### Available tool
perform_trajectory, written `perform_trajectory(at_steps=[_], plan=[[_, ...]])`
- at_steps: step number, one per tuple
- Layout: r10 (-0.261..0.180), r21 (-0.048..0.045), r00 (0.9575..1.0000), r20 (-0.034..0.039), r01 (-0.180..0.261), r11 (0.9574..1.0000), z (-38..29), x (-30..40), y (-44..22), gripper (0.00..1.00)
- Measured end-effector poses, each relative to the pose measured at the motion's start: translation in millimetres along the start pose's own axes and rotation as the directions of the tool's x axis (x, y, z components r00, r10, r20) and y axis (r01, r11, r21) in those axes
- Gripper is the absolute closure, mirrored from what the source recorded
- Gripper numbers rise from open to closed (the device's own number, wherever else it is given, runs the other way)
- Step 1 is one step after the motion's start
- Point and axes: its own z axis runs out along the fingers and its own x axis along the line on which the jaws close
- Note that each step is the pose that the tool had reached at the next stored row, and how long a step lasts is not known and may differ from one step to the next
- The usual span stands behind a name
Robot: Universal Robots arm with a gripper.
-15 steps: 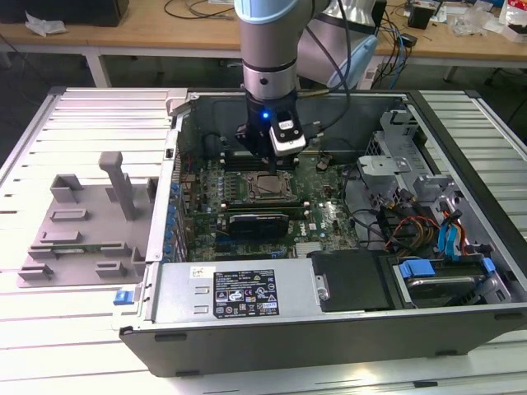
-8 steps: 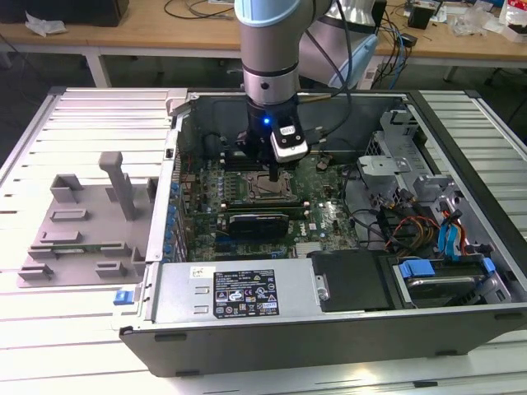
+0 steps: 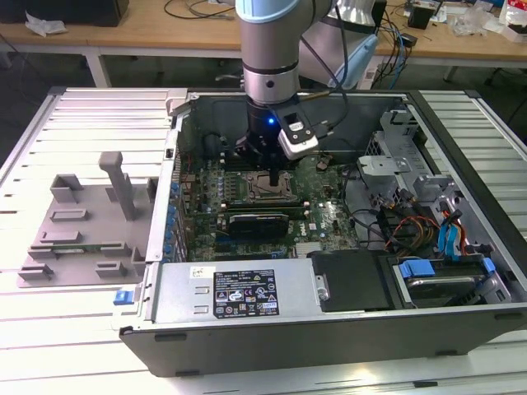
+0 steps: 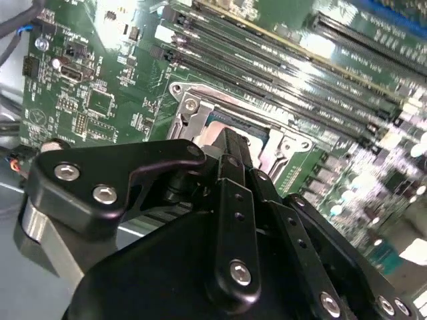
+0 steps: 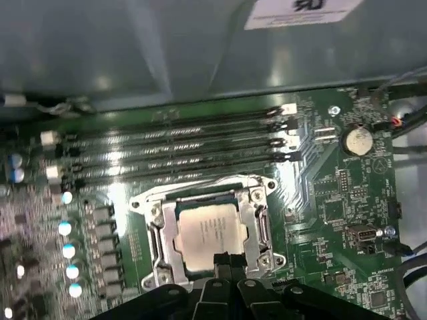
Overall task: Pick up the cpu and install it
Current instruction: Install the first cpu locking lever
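The hand (image 5: pixel 227 263) hangs just above the cpu (image 5: pixel 208 233), which sits in the socket (image 5: pixel 257 230); its fingers look pressed together, holding nothing.

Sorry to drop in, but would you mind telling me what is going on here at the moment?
A single robot arm is reaching down into an open computer case, with its gripper right over the motherboard's socket. In the first wrist view, the cpu lies flat inside the socket's metal frame, its silvery top facing up, and the gripper's tips sit at its near edge. The grey fixture tray beside the case, on the exterior view's left, holds no chip.
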Motion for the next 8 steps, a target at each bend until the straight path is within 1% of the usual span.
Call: perform_trajectory(at_steps=[1,2,3,5,8], plan=[[-0.047,-0.0031,0.9989,0.0027,0.047,0.9989,0.0,0.0,0.0,0.89],[-0.076,-0.0061,0.9971,0.0045,0.076,0.9971,0.0,0.1,0.0,0.89],[-0.084,-0.0071,0.9964,0.0051,0.084,0.9964,0.0,0.8,0.0,0.89],[-0.09,-0.0075,0.9959,0.0053,0.09,0.9959,-0.5,6.4,-0.5,0.89],[-0.09,-0.0075,0.9959,0.0053,0.09,0.9959,-1.4,8.0,-0.7,0.89]])
